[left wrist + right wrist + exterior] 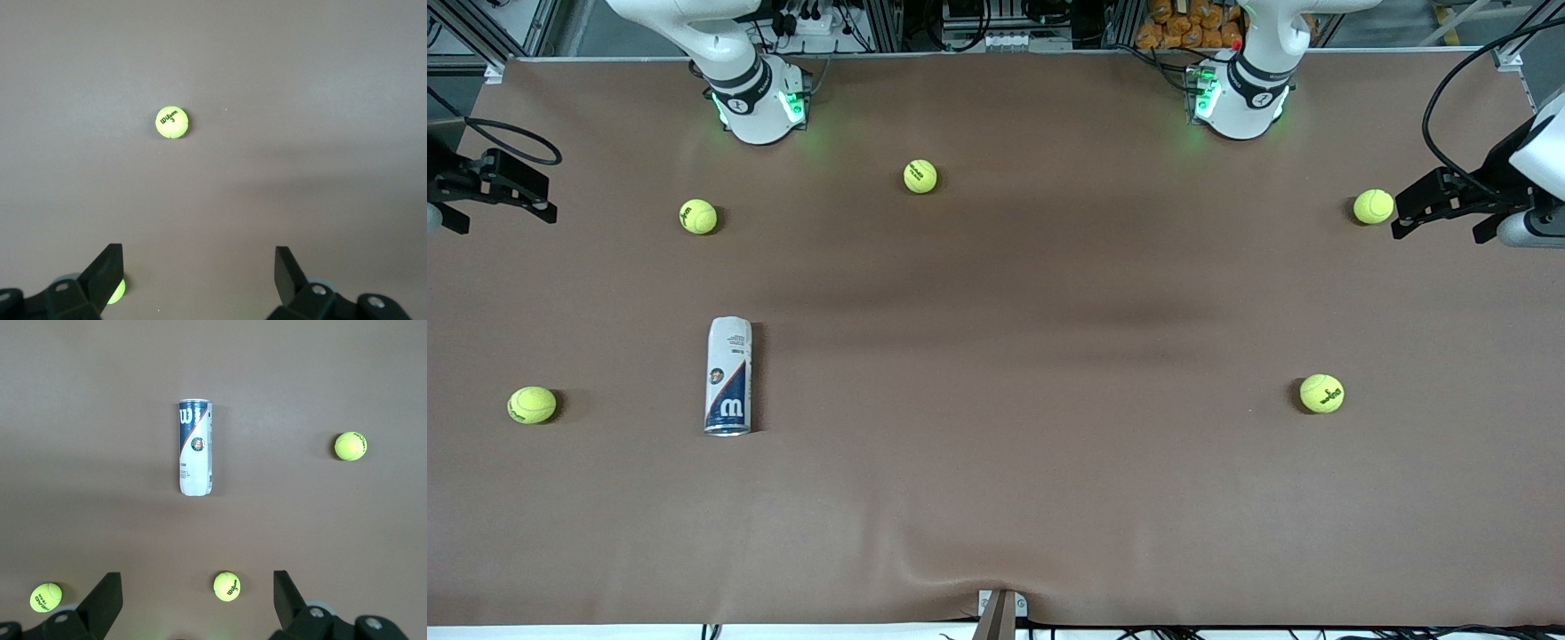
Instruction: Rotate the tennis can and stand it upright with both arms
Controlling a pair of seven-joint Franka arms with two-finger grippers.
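The tennis can (729,376) lies on its side on the brown table, toward the right arm's end, its navy end with the white "W" pointing at the front camera. The right wrist view shows the tennis can (195,447) whole and untouched. My right gripper (503,209) hangs high over the table's edge at the right arm's end, open and empty (195,590). Over the edge at the left arm's end, my left gripper (1440,218) is also open and empty (198,267), well away from the can.
Several yellow-green tennis balls are scattered on the table: one ball (532,404) beside the can, another ball (698,216) farther from the camera, a ball (1374,206) by the left gripper. The table's front edge has a small mount (1000,609).
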